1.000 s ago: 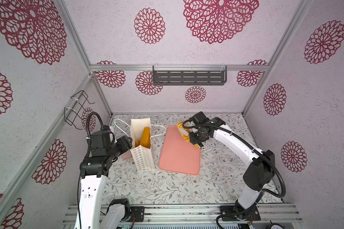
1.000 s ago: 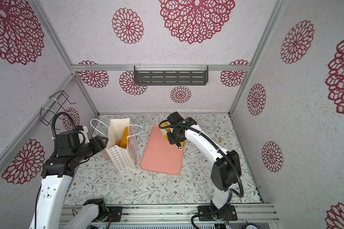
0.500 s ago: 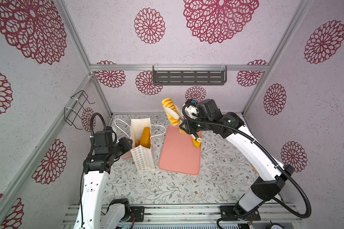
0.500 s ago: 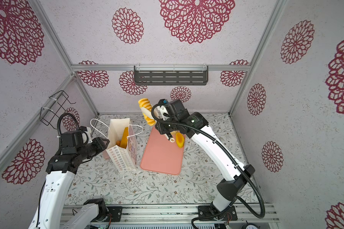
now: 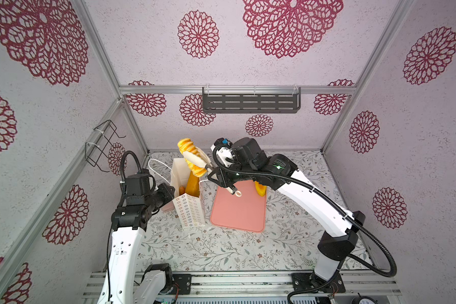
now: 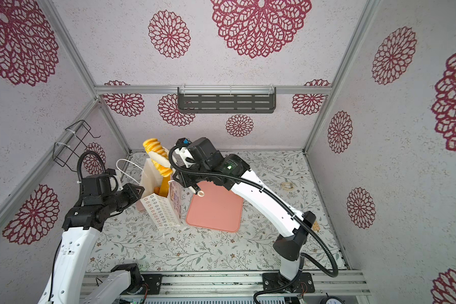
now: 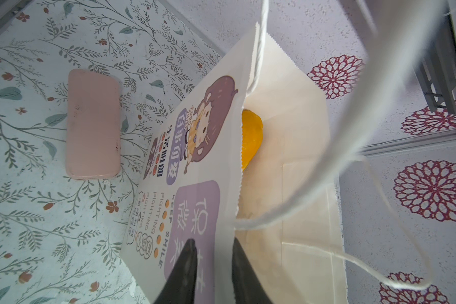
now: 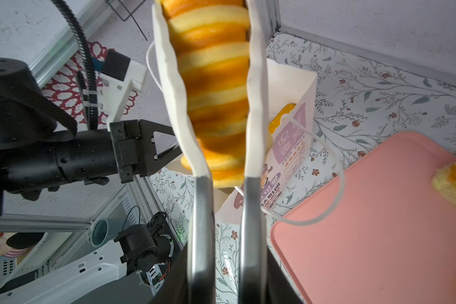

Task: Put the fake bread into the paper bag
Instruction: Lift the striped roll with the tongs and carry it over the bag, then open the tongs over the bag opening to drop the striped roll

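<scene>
I'm watching the right gripper [image 5: 192, 159] clamping a ridged, golden-yellow toy loaf [image 5: 187, 146] between the 2 white wavy tips of the tongs it holds. It is holding the loaf tilted above the open mouth of the tall cream-white paper carrier bag [image 5: 190, 212], toward the far side. The loaf's lower end is hanging just over the rim, not yet inside.

On the left, the left gripper [image 5: 171, 190] is sitting at the bag's left printed wall with its jaws narrow. 1 dark finger [image 7: 187, 263] is lying over the cartoon print and the other by the rim. I cannot tell whether they are actually pinching the paper.

Inside the bag at least 2 breads are showing: a long orange-yellow piece [image 5: 192, 184] standing on end and a smaller one [image 5: 181, 188] beside it. To the right, the flat pink tray [image 5: 237, 214] is lying nearly bare, with 1 yellow bread [image 5: 260, 189] resting on its far right edge. The right wrist view is hinting at another at the picture's margin.

I'm judging the job well past halfway: this loaf needs dropping in, then the tray's leftovers.
</scene>
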Available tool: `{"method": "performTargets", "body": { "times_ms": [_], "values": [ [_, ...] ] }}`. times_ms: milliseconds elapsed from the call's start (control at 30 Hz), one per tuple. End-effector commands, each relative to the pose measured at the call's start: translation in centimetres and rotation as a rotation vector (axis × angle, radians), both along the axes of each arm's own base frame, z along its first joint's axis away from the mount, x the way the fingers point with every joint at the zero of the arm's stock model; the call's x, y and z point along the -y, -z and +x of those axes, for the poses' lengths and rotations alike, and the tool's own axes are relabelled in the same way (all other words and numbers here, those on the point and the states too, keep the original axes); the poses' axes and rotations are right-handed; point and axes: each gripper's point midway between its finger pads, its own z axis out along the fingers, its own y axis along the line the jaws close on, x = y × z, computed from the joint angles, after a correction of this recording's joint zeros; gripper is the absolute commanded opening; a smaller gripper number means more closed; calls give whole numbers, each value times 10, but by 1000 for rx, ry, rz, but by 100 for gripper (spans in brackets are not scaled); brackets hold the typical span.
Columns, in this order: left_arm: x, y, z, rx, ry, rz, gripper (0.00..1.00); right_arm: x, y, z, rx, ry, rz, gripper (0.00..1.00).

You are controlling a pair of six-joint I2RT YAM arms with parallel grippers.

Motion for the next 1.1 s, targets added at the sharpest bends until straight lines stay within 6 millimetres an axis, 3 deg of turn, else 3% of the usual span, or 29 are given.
{"method": "performTargets", "body": {
  "times_ms": [0, 333, 633, 1067],
  "values": [
    [1, -5, 1, 32, -2, -4, 22, -10, -31, -4, 50, 6, 92, 34],
    [1, -5, 2, 37, -2, -8, 21, -29, -13, -9, 25, -12, 60, 35],
    [1, -6, 2, 43, -3, -7, 20, -27, 14, -9, 4, 2, -31, 39],
    [0, -8, 2, 47, -6, -2, 19, -24, 10, -13, 12, -1, -24, 52]
  ]
}}
